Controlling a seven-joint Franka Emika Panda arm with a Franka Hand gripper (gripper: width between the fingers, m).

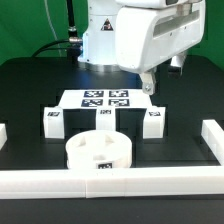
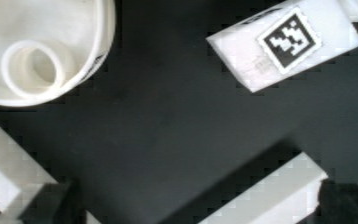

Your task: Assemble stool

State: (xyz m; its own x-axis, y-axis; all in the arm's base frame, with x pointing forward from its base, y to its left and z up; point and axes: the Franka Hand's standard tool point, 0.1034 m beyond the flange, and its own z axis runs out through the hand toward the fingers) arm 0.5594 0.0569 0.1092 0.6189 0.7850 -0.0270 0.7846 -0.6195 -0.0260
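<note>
The white round seat disc (image 1: pixel 98 152) lies near the front rail, sockets up; it also shows in the wrist view (image 2: pixel 43 50). Three short white tagged legs lie in a row behind it: one toward the exterior view's left (image 1: pixel 53 119), one in the middle (image 1: pixel 105 118), one toward the right (image 1: pixel 153 120). One leg shows in the wrist view (image 2: pixel 282 42). My gripper (image 1: pixel 148 88) hangs above the table in front and to the right of the right leg, apart from every part. In the wrist view the gripper (image 2: pixel 202 210) is open and empty, its dark fingertips (image 2: pixel 51 205) wide apart.
The marker board (image 1: pixel 105 99) lies behind the legs. White border rails run along the front (image 1: pixel 110 185), the exterior view's left (image 1: pixel 3 135) and right (image 1: pixel 212 140). White strips (image 2: pixel 274 195) cross the wrist view near the fingers. The table is black.
</note>
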